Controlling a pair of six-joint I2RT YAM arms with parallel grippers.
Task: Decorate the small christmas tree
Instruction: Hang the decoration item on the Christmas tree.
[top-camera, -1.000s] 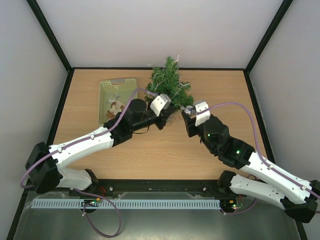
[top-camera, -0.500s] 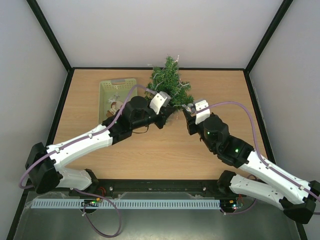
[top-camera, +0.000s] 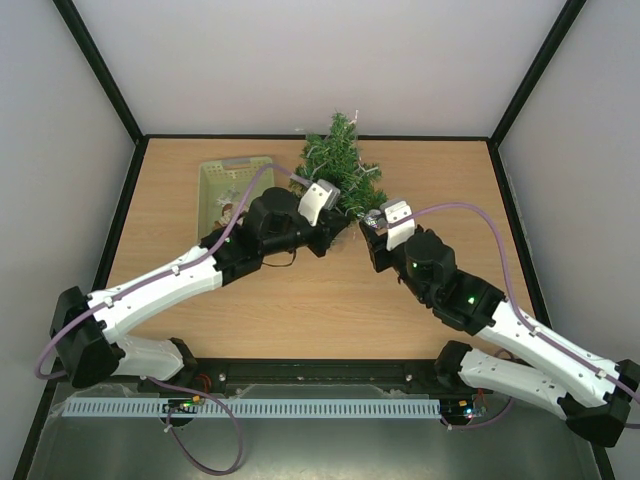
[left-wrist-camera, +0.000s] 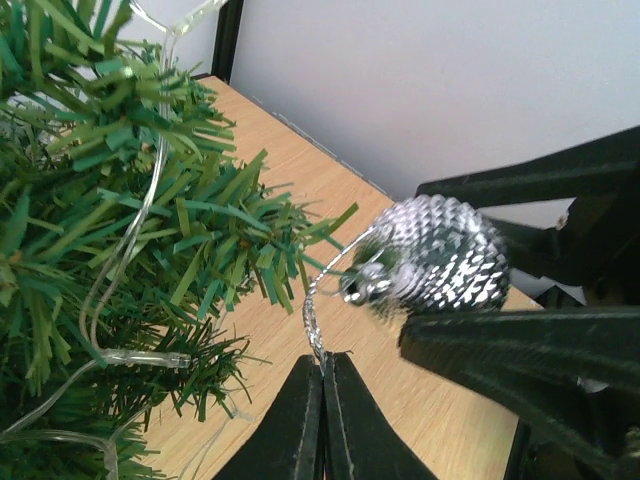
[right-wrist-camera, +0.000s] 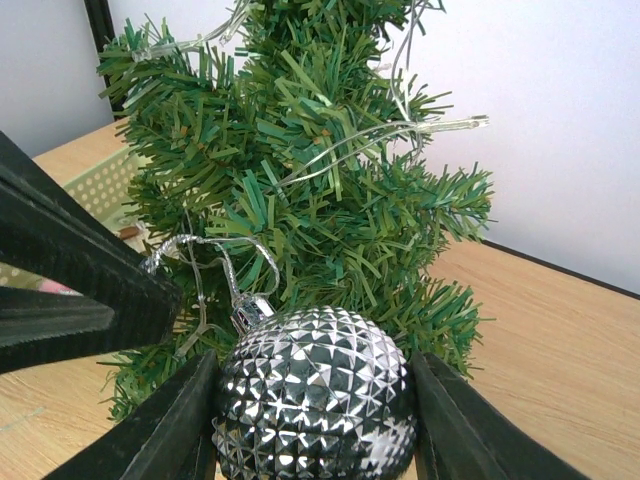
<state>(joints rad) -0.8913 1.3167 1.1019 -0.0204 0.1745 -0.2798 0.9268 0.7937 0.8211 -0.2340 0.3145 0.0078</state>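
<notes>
Right claw (right-wrist-camera: 313, 378) grips silver bauble (right-wrist-camera: 320, 415); left claw (left-wrist-camera: 322, 365) pinches loop (left-wrist-camera: 318, 292).

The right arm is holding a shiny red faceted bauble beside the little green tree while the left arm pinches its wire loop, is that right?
Not quite: the faceted ball ornament is silver, not red, as the right wrist view shows. The right arm's fingers hold it beside the small green fir tree, and the left arm's fingers pinch its silver wire loop.
</notes>
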